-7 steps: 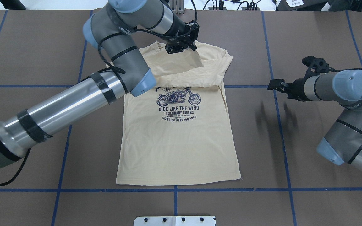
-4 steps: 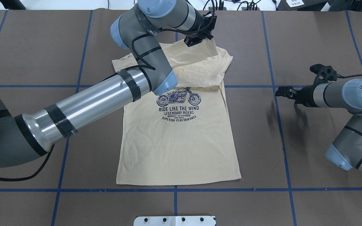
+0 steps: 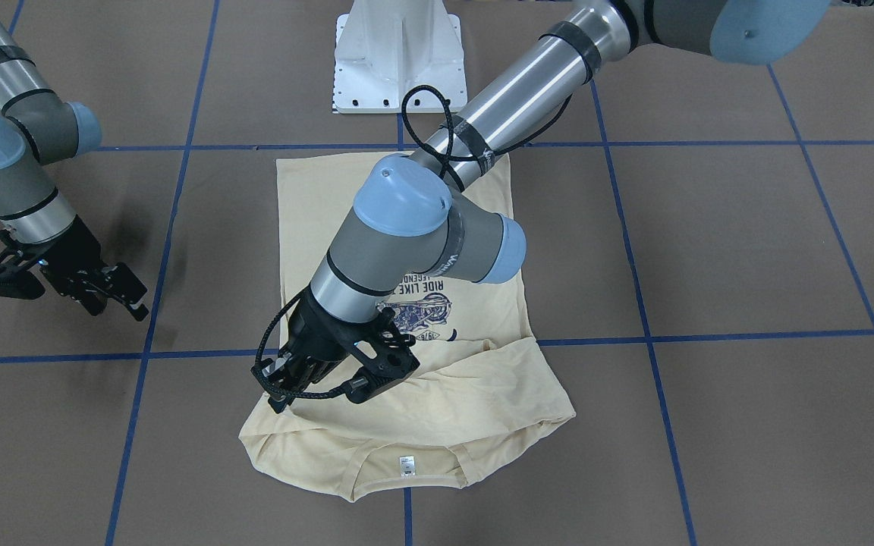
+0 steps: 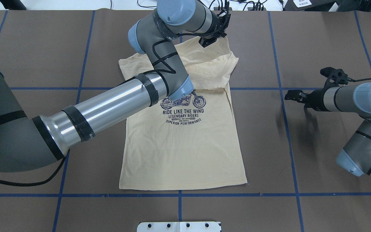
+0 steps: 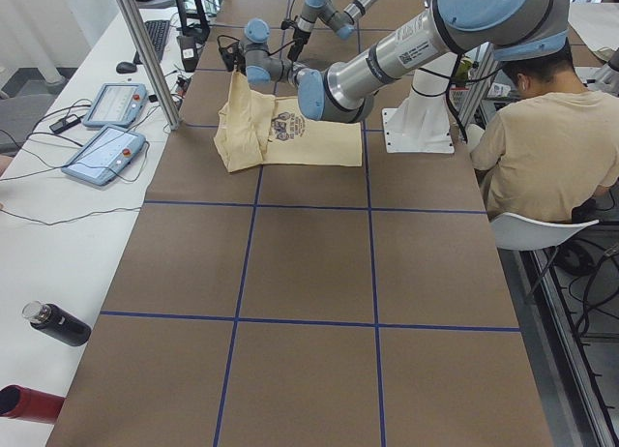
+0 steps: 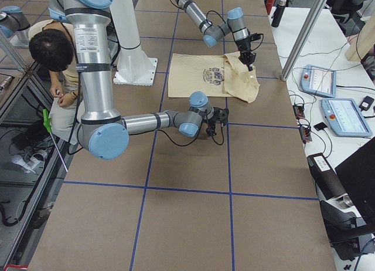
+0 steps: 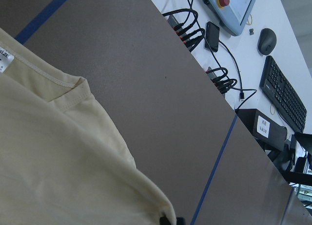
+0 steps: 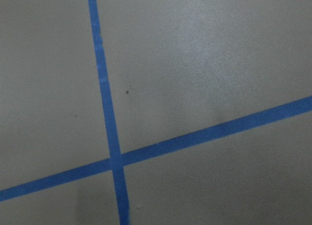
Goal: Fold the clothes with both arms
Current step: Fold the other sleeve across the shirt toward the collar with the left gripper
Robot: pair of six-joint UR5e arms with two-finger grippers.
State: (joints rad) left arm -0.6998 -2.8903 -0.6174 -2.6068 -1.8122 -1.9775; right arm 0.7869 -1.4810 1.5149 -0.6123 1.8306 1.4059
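Brown table (image 4: 27,48) gridded with blue tape (image 8: 105,88) is filling every view, with a white pedestal (image 3: 397,53) standing at the robot's edge. The left arm (image 4: 108,106) is reaching out from the pedestal over the shirt (image 4: 179,151). The shirt is lying print (image 4: 183,108) up just beyond the pedestal, hem nearest it and collar farthest. The right arm (image 4: 349,98) is hovering over bare table off the pedestal's right, well apart from the shirt. The left gripper (image 3: 281,398) is pinching a folded-over flap at the shirt's end farthest from the pedestal. Only the side views show that cloth hanging lifted, and the left wrist view shows dark tips pressed together on its edge. The right gripper (image 3: 130,299) is holding nothing; it is spread open, though its wrist view shows only tape. The front view and the left wrist view are showing the white neck label (image 3: 407,464).
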